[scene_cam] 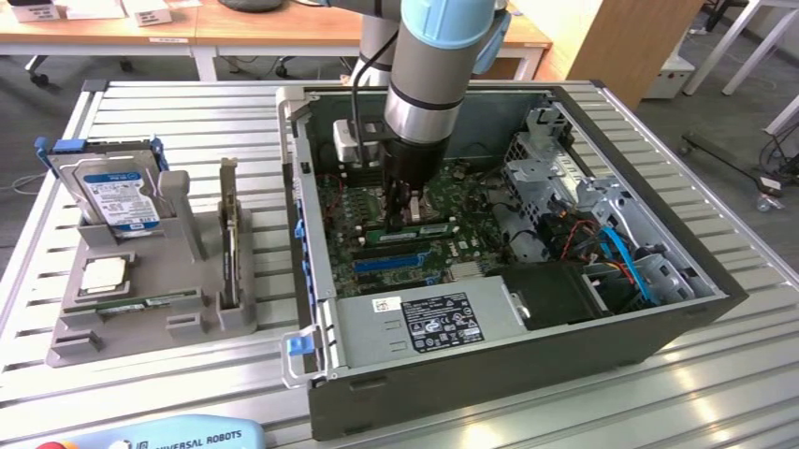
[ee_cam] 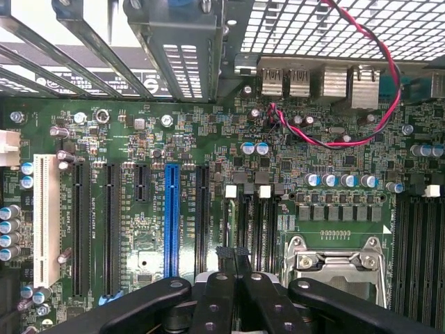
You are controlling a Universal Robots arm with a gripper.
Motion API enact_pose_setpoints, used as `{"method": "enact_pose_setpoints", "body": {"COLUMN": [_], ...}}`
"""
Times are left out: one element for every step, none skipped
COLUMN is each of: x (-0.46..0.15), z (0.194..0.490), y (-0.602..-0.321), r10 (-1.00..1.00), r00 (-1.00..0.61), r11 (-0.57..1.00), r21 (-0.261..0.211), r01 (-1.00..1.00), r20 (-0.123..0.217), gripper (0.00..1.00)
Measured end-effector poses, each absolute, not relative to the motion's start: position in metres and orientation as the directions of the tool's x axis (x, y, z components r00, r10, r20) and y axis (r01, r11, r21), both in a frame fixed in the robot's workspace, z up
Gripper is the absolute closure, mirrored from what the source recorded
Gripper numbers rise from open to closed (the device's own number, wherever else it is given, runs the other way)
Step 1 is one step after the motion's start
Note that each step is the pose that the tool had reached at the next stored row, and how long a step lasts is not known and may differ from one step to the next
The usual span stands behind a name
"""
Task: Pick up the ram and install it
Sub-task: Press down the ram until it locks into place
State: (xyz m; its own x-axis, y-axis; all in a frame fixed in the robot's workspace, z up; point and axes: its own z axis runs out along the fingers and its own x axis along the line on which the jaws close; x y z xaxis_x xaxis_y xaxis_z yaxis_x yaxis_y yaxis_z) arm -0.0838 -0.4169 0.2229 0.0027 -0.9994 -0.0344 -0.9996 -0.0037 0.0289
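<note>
Two rams [scene_cam: 420, 230], one tool [scene_cam: 402, 217]

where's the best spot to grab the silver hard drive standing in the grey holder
Take the silver hard drive by its upper half, coming straight down from above and pinching its two broad flat faces. It stands upright in the grey plastic holder, whose slot hides the lower part, and the blue plastic rails cover its narrow side edges.

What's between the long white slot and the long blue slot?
Wrist view: two long black slots and one short black slot stand between them.
</note>
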Motion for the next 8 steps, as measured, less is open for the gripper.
{"method": "enact_pose_setpoints", "body": {"x": [-0.0837, -0.0838, -0.0838, -0.0838, -0.0837, -0.0837, -0.0837, -0.0837], "z": [0.2227, 0.2224, 0.2224, 0.2224, 0.2223, 0.2223, 0.2223, 0.2223], "y": [-0.4169, -0.4169, -0.4169, -0.4169, -0.4169, -0.4169, -0.4169, -0.4169], "r10": [-0.999, -0.999, -0.999, -0.999, -0.999, -0.999, -0.999, -0.999], "r00": [0.003, 0.003, 0.003, 0.003, 0.003, 0.003, 0.003, 0.003], "r11": [-0.004, -0.004, -0.004, -0.004, -0.004, -0.004, -0.004, -0.004], "r21": [0.029, 0.029, 0.029, 0.029, 0.029, 0.029, 0.029, 0.029], "r01": [-1.000, -1.000, -1.000, -1.000, -1.000, -1.000, -1.000, -1.000], "r20": [-0.035, -0.035, -0.034, -0.034, -0.035, -0.035, -0.035, -0.035], "gripper": [0.90, 0.90, 0.90, 0.90, 0.90, 0.90, 0.90, 0.90]}}
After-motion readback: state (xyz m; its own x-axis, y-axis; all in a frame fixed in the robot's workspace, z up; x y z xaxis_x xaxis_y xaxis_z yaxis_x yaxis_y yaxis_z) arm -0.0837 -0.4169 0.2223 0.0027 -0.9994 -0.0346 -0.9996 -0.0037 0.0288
